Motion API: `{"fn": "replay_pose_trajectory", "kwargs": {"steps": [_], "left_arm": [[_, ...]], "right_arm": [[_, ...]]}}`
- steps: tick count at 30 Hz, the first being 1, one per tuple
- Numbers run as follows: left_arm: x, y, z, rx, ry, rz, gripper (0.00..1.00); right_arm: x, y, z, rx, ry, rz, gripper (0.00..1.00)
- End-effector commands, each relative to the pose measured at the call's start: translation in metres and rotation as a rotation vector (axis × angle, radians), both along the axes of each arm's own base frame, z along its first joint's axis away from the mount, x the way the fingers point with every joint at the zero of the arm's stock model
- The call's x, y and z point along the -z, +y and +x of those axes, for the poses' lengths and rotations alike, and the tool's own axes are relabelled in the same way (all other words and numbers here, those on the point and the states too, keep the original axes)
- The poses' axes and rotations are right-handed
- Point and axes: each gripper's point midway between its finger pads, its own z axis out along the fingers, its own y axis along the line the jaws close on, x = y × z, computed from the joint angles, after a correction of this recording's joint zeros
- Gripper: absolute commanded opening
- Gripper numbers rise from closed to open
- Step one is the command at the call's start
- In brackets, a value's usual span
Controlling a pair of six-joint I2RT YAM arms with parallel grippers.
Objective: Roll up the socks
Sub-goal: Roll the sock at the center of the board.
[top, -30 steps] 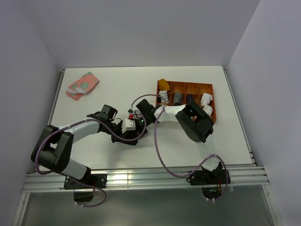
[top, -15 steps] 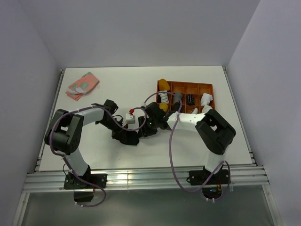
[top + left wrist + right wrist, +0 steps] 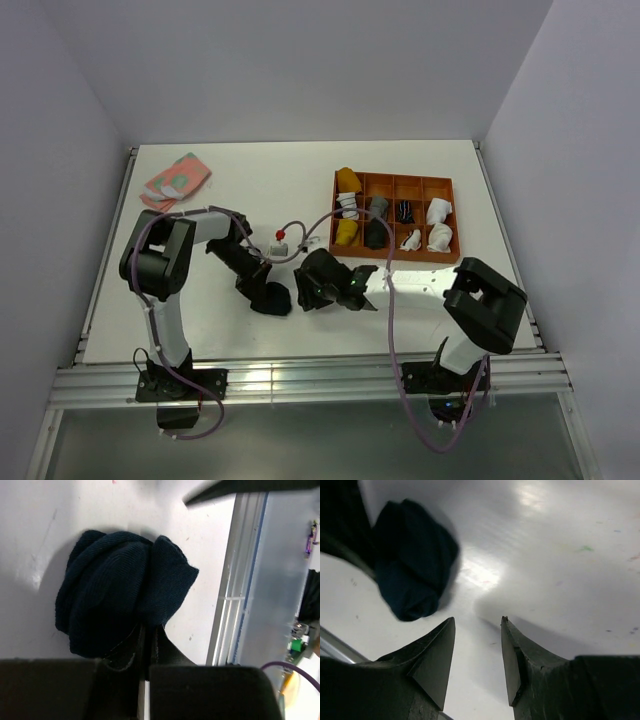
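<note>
From above, the navy sock (image 3: 270, 298) sits as a dark bundle on the white tabletop (image 3: 200, 320), toward its near edge. The left tool (image 3: 264, 291) is on it, and the right tool (image 3: 308, 291) is just beside it on the other side. The mustard-orange sock (image 3: 347, 181) lies in the left column of the orange tray (image 3: 395, 177) further back. A pink-and-green cloth (image 3: 176, 180) rests at the far left corner.

From the left wrist, the left tool (image 3: 148, 632) is clenched on the lower edge of the bunched navy sock (image 3: 120, 585), a fold of fabric pinched between its fingers.

From the right wrist, the right tool (image 3: 477, 625) stands released with nothing between its fingers. The navy sock (image 3: 415, 575) lies ahead and to one side, apart from them.
</note>
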Motion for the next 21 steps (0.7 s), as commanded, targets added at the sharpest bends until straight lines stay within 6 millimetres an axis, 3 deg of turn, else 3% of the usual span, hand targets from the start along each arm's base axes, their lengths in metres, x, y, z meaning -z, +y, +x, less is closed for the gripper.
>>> {"fn": "replay_pose_trajectory", "kwargs": {"steps": [1, 10, 16, 21], "left_arm": [[0.008, 0.014, -0.006, 0.042, 0.045, 0.085, 0.0], [0.017, 0.025, -0.009, 0.054, 0.106, 0.175, 0.0], [0.018, 0.027, -0.011, 0.064, 0.161, 0.196, 0.0], [0.017, 0.026, -0.011, 0.066, 0.18, 0.2, 0.0]], "right_arm": [[-0.038, 0.023, 0.006, -0.068, -0.2, -0.006, 0.49], [-0.061, 0.075, -0.012, -0.309, -0.353, -0.081, 0.54], [-0.052, 0.1, -0.027, -0.447, -0.396, -0.137, 0.56], [-0.049, 0.108, -0.031, -0.478, -0.418, -0.15, 0.56]]}}
